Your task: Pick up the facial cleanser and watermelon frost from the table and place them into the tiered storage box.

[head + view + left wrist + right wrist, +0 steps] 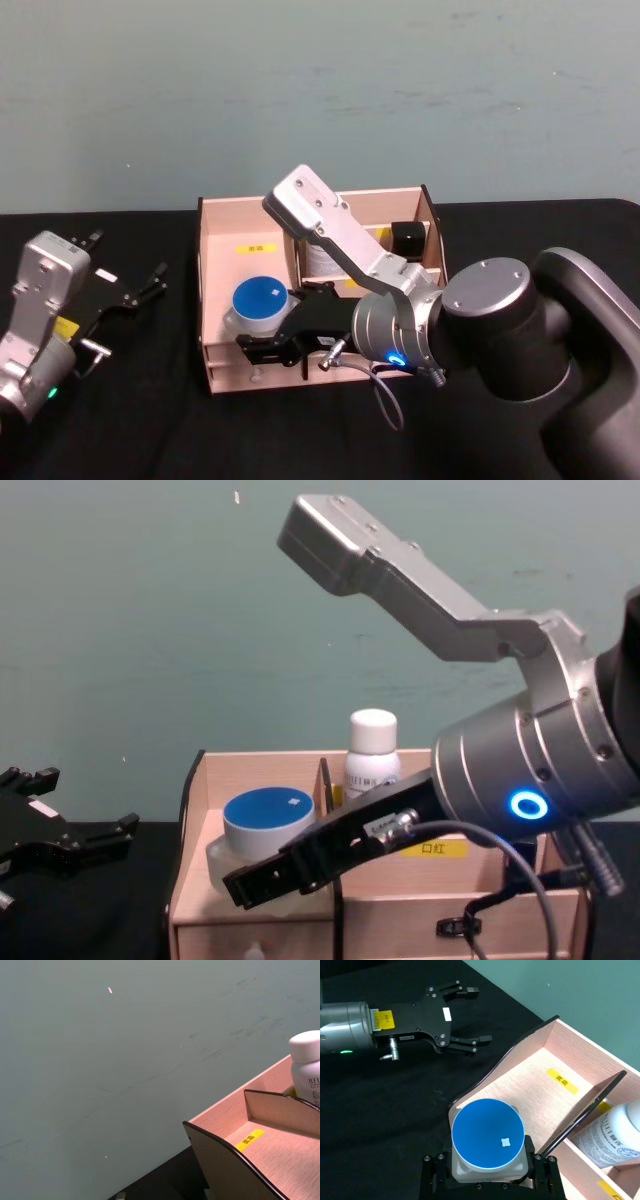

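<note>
My right gripper [256, 322] is shut on a white jar with a blue lid [259, 297], holding it low in the left compartment of the tiered storage box [203, 300]. From the right wrist the jar [487, 1132] sits between the black fingers [543, 1174], by the box's curved left panel [485, 1077]. A white bottle [372, 748] stands in the middle compartment behind. My left gripper [125, 260] rests open above the black table, left of the box, holding nothing.
A small black object [408, 237] sits in the box's right rear compartment. Yellow labels [562, 1080] mark the shelves. The right arm's grey links [340, 235] reach across the box. Black table [150, 400] extends in front and to the left.
</note>
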Tool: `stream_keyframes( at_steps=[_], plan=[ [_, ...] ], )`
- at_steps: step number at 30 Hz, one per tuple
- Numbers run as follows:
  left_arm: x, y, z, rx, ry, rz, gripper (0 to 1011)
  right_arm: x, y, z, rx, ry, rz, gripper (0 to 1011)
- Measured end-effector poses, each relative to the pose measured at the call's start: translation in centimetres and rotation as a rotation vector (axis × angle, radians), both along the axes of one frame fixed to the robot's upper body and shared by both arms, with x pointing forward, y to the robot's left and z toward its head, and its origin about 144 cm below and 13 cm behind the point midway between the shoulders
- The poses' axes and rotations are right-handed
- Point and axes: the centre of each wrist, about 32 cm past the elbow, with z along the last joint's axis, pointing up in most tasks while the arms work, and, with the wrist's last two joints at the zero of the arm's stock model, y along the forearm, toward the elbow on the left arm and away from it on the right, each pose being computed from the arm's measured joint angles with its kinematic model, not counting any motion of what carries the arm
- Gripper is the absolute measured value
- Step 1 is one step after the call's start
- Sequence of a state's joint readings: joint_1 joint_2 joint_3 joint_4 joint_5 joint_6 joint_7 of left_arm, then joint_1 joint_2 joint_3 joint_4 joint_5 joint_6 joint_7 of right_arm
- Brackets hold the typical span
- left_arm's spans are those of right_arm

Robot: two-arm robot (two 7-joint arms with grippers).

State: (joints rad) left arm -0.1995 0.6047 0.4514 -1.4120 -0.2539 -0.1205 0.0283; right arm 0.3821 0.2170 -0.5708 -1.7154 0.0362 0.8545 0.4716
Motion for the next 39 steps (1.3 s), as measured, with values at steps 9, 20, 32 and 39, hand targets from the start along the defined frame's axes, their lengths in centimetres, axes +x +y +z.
stream_keyframes(
  at_steps=[9, 20, 32, 39],
  plan=[
    [0.0, 0.0, 0.0, 0.000, 0.000, 0.000, 1010, 1.0, 0.3, -0.3, -0.007, 0.004, -0.014, 817],
    [0.0, 0.0, 0.0, 0.000, 0.000, 0.000, 1010, 1.9, 0.6, -0.4, -0.007, -0.002, -0.029, 817],
    [0.0, 0.0, 0.0, 0.000, 0.000, 0.000, 1010, 2.9, 1.1, -1.0, -0.004, 0.004, -0.032, 817],
    [0.0, 0.0, 0.0, 0.000, 0.000, 0.000, 1010, 3.3, 1.4, -1.3, -0.008, 0.008, -0.035, 816]
  ],
)
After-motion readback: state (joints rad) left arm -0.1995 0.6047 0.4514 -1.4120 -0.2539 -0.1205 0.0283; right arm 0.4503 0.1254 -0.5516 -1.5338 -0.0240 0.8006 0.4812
